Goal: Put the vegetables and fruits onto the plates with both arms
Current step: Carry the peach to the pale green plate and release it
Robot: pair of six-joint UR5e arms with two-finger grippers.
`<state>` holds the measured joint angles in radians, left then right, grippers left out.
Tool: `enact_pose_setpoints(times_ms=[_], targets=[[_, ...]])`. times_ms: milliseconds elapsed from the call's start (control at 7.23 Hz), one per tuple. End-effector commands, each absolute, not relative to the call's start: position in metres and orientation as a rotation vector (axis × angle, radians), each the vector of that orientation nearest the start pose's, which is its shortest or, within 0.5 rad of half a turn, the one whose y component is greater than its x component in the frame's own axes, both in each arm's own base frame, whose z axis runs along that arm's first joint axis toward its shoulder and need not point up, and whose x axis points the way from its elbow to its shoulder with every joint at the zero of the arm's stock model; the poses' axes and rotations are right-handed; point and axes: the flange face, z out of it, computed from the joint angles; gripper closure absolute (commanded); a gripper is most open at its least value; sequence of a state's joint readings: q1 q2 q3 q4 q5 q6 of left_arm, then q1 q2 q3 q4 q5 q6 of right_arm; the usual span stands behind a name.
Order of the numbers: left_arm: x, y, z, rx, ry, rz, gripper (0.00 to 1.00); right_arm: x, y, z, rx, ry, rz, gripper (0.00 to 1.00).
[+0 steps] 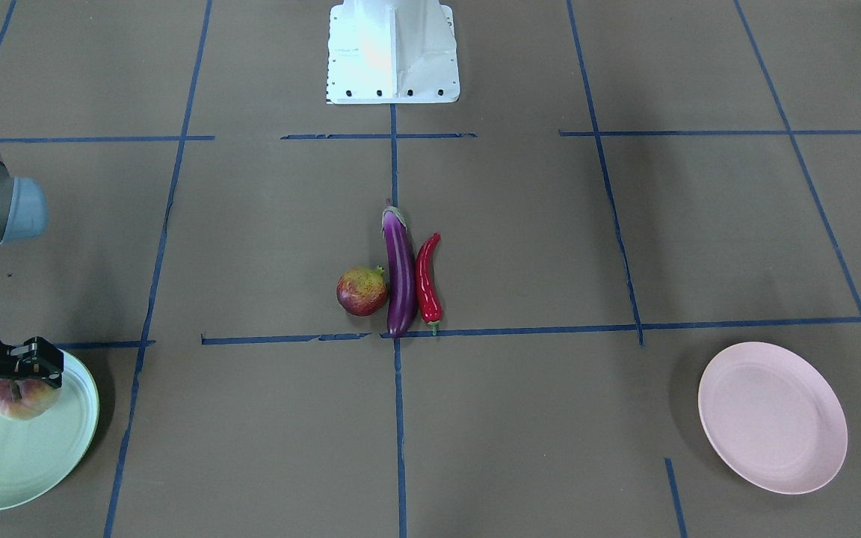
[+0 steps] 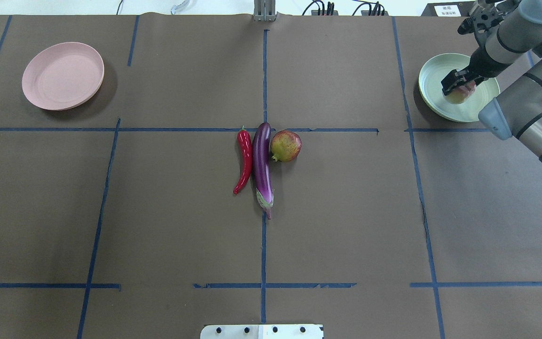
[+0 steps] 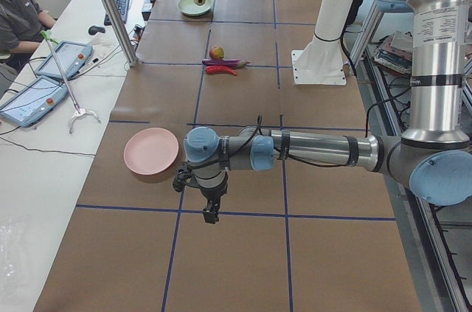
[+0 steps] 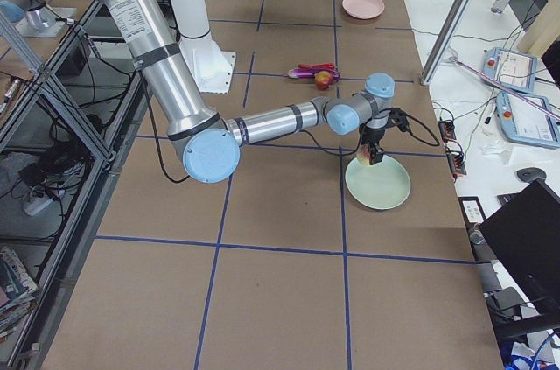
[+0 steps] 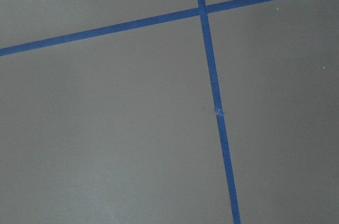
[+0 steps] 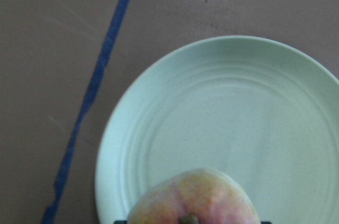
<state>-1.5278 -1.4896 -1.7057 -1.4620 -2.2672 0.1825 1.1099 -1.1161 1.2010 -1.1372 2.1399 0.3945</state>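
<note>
My right gripper (image 1: pixel 25 379) is shut on the pale yellow-pink peach (image 1: pixel 21 400) and holds it just above the pale green plate (image 1: pixel 19 463). The right wrist view shows the peach (image 6: pixel 193 197) over that plate (image 6: pixel 238 102). The purple eggplant (image 1: pixel 399 273), red chili pepper (image 1: pixel 426 280) and pomegranate (image 1: pixel 361 291) lie side by side at the table's middle. The pale pink plate (image 1: pixel 772 417) holds nothing. My left gripper (image 3: pixel 212 212) shows only in the exterior left view, hanging near the pink plate (image 3: pixel 151 151); I cannot tell whether it is open or shut.
The white base block (image 1: pixel 393 52) stands at the robot's edge of the table. Blue tape lines (image 2: pixel 264 80) cross the brown surface. An operator (image 3: pixel 18 2) sits at a side bench with tablets. The left wrist view shows only table and tape.
</note>
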Motion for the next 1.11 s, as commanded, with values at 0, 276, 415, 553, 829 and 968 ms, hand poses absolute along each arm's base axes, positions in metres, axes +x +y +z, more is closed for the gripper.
enact_pose_setpoints(times_ms=[0,276,415,553,829,968], targets=[[-0.050,-0.455,0.647,-0.004,0.699,0.197,0.00,-0.228,-0.673,0.558,0.241,-0.707,-0.223,0.68],[-0.050,-0.455,0.647,-0.001,0.699,0.198,0.00,-0.226,-0.669,0.565,0.236,-0.707,-0.222,0.00],[-0.050,-0.455,0.647,-0.001,0.699,0.198,0.00,-0.227,-0.670,0.559,0.239,-0.713,-0.225,0.00],[-0.050,-0.456,0.646,0.002,0.699,0.199,0.00,-0.218,-0.674,0.553,0.236,-0.733,-0.214,0.00],[-0.046,-0.458,0.640,0.014,0.698,0.212,0.00,-0.171,-0.680,0.548,0.235,-0.793,-0.166,0.00],[-0.029,-0.464,0.627,0.025,0.695,0.255,0.00,-0.146,-0.684,0.542,0.245,-0.822,-0.142,0.00]])
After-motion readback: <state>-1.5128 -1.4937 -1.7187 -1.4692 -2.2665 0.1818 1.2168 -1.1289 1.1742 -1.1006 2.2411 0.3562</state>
